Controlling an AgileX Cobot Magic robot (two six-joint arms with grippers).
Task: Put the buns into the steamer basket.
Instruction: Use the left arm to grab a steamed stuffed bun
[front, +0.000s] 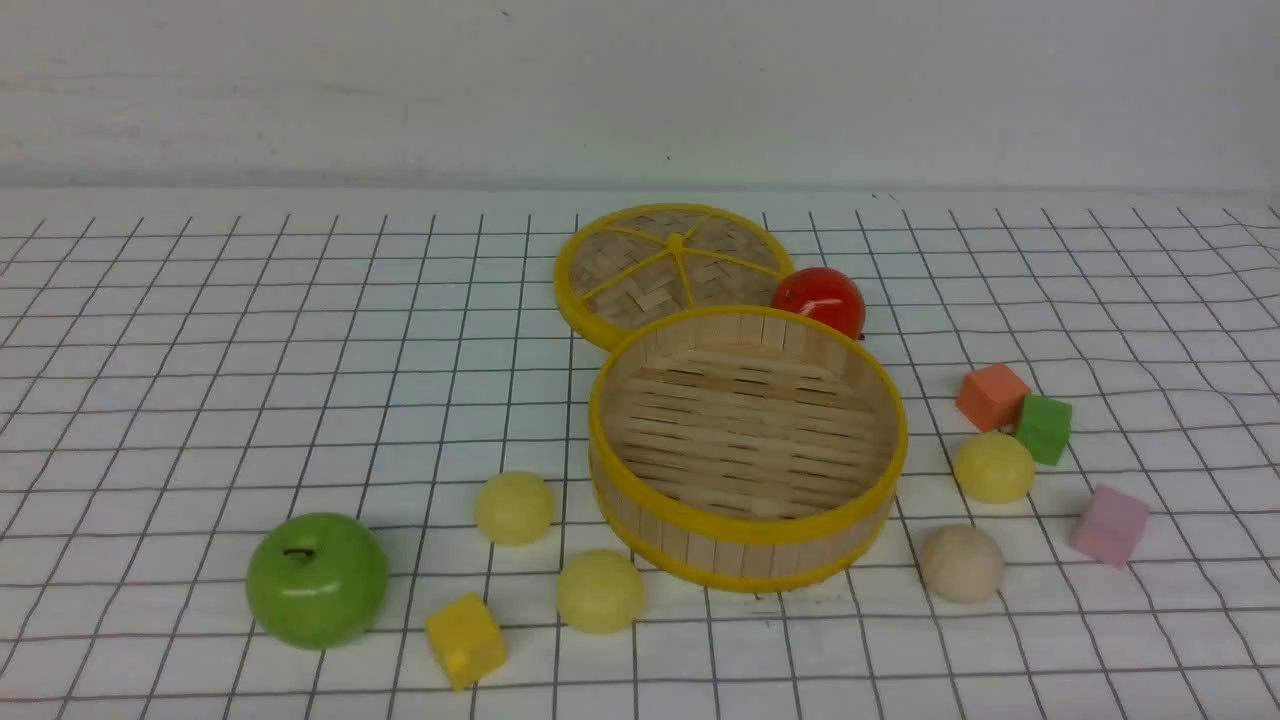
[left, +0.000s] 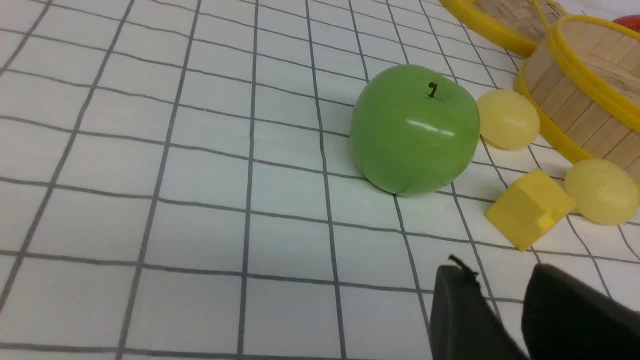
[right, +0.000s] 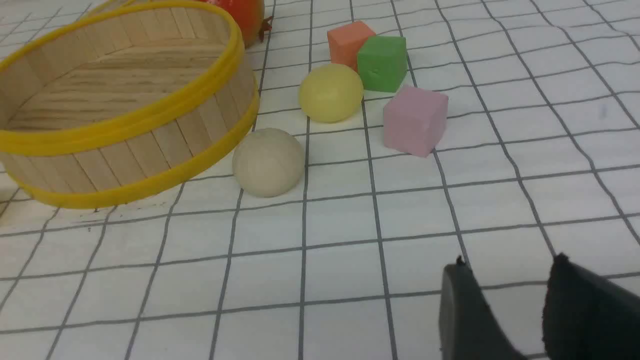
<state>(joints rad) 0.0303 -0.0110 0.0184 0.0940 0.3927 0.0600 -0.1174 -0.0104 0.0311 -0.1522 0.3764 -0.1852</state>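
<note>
Surface: bench (front: 200, 400) under a white cloth ruled in a dark grid, pale wall behind.
Basket: round shallow bamboo-slat steamer basket (front: 742, 530) with yellow rim bands, upright mid-bench, slatted floor bare.
Left side: two smooth pale yellow balls, farther left bun (front: 514, 507) and nearer left bun (front: 599, 590), on the cloth just beside the basket wall.
Right side: smooth pale yellow right bun (front: 993, 467) and smooth cream-beige bun (front: 961, 563), on the cloth near the basket, apart from it.
Progress: judged at the very start; none of the four buns inside, all four left to lift in.
Count: four buns; one basket; one flat woven lid (front: 640, 270) with yellow spokes; one glossy green apple (front: 317, 580); one glossy red round fruit (front: 818, 300); four cubes, namely yellow cube (front: 466, 640), orange cube (front: 992, 396), green cube (front: 1044, 429), pink cube (front: 1110, 524).
Left arm: left tool (left: 497, 272) spread, nothing between the fingers, low over bare cloth short of the apple.
Right arm: right tool (right: 507, 265) spread, empty, over bare cloth short of the cream-beige bun.
</note>
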